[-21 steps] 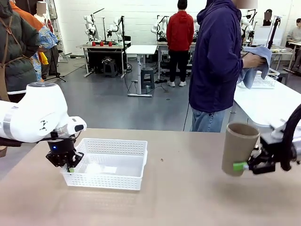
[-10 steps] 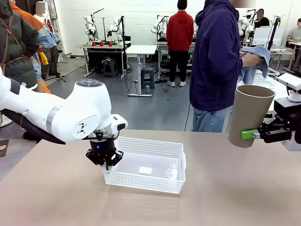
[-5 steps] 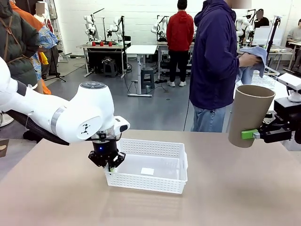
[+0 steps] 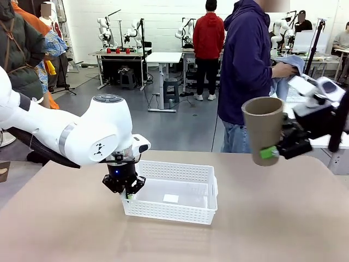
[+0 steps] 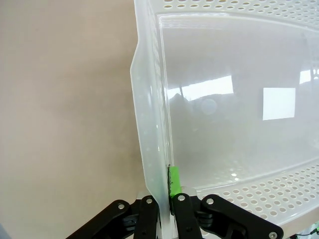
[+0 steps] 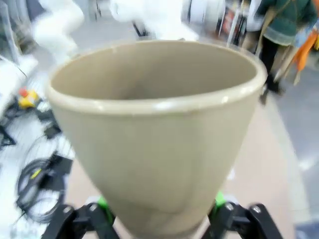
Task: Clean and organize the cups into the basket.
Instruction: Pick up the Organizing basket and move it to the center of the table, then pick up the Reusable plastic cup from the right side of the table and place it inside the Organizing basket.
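While L gripper [image 4: 126, 192] points straight down at the basket [image 4: 173, 167], its fingers are pinched tight on the basket's left end wall, near the corner on the robot's side. L wrist view: L gripper [image 5: 167, 199] has the thin perforated wall [image 5: 149, 124] clamped between its two fingers, green pad on the inner side, other finger outside. Gap is narrow, just wall thickness.

Basket sits flat on the table [image 4: 262, 224], centre-left, long side facing the cam.

R gripper [image 4: 272, 152] comes in from the right w/ a beige-tan cup [image 4: 265, 128] held up in the air, above the table's right part and well apart from the basket. Fingers grip the cup low on its body, spread fairly wide around it; one green pad shows on the near side. Cup mouth is up, body tilted, rim leaning toward picture left. R wrist view: cup [image 6: 159, 144] wedged between both fingers of R gripper [image 6: 159, 219], green pads touching either side near the base; bg blurred.

Far side of table: person [image 4: 248, 65] in a dark navy hoodie, hand [image 4: 283, 69] on a blue cloth [image 4: 284, 84].
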Robot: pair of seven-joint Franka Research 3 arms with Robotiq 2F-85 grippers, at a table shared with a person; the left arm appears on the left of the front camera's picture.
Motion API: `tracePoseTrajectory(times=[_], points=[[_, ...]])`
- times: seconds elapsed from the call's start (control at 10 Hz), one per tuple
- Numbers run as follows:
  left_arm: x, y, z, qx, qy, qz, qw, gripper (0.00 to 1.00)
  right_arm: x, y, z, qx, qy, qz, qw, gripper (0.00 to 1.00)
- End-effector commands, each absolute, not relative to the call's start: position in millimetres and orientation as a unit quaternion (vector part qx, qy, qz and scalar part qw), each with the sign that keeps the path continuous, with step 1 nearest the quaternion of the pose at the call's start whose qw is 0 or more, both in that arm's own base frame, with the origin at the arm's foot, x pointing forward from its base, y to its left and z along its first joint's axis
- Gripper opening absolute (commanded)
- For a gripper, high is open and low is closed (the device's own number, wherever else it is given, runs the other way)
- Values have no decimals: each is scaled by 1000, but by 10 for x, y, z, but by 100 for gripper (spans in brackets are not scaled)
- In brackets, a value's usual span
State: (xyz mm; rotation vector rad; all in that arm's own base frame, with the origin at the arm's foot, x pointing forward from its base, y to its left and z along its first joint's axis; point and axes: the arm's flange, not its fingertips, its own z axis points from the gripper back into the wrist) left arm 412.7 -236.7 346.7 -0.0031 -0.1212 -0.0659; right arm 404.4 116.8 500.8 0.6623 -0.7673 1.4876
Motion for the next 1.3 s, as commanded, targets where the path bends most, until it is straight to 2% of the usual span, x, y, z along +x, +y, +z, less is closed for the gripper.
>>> tracePoseTrajectory(times=[0.0,0.2,0.5,0.8,1.2], points=[[4110,-2361,3492,-1,-64,-35,997,0,4198,1661,5100,197,-237,668,678,80],[4110,-2361,3492,-1,-64,-35,997,0,4261,2196,4927,111,-154,690,698,80],[4110,-2361,3492,-1,-64,-35,997,0,4265,2727,4518,78,-82,716,689,80],[4110,-2361,3492,-1,-64,-35,997,0,4260,2892,4386,92,-92,728,673,80],[4110,-2361,3492,-1,-64,-35,997,0,4168,2843,4270,79,-75,726,679,80]])
